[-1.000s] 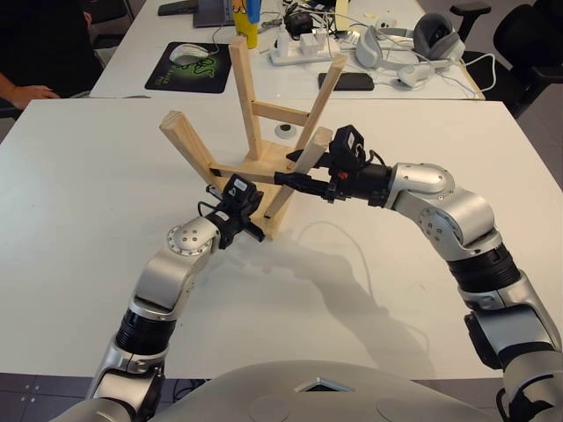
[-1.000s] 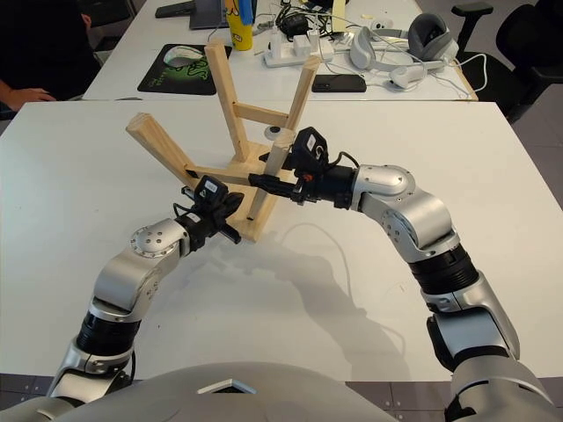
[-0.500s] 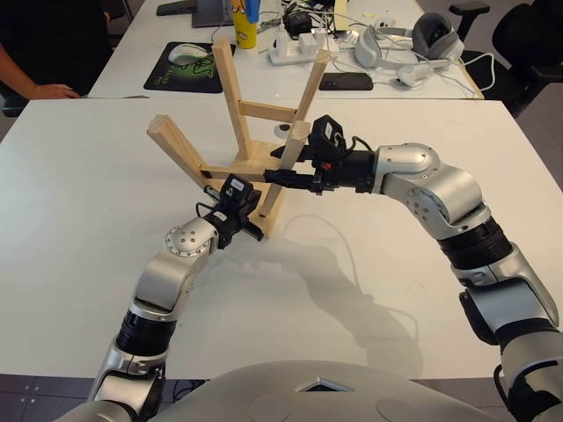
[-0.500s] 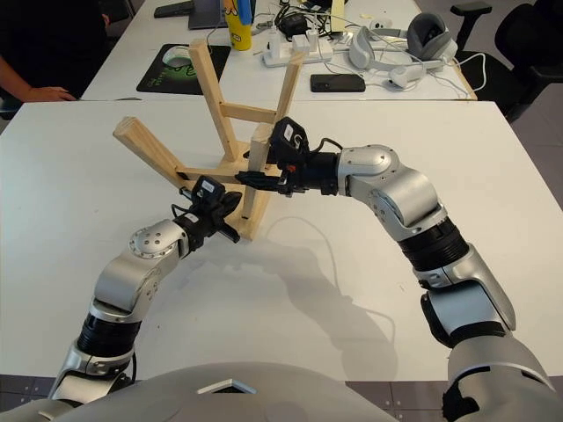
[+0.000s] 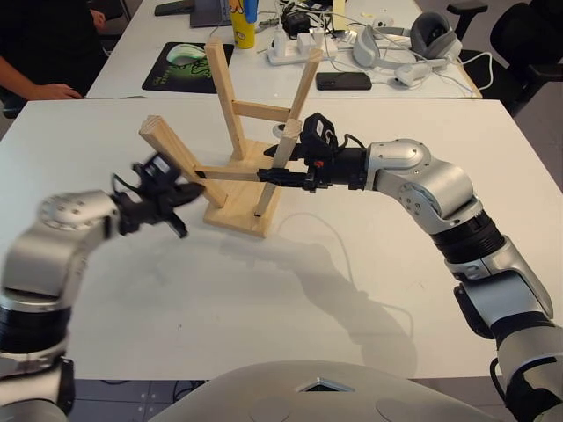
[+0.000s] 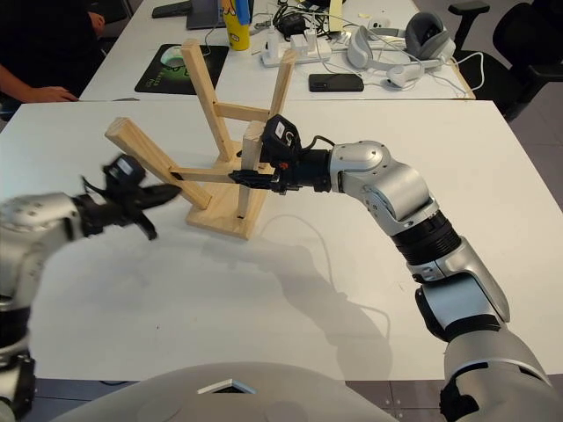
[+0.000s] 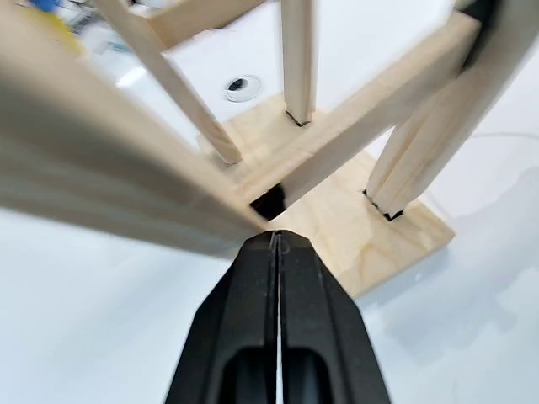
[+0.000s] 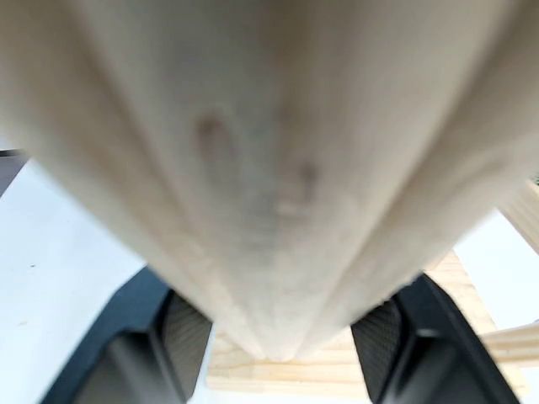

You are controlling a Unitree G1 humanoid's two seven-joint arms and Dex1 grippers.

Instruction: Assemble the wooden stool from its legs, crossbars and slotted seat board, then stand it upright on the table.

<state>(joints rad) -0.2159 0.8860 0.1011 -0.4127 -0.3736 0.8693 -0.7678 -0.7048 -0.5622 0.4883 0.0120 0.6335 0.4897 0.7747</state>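
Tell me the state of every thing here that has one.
wooden stool: put together, upside down, seat board on the table.
right gripper: shut on a leg.
left gripper: shut, empty, tips just under another of the stool's uprights.

My left arm bends outward, left gripper (image 7: pixel 275 240) fingers pressed together. My right arm stretches forward, right gripper (image 5: pixel 274 175) clamped around a leg (image 5: pixel 264 198).

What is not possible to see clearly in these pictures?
- Head views: the left gripper is blurred, so contact with the stool is unclear.
- Right wrist view: the gripped leg, blurred, hides the fingertips of the right gripper.
- Left wrist view: the near leg, blurred, hides what lies behind.
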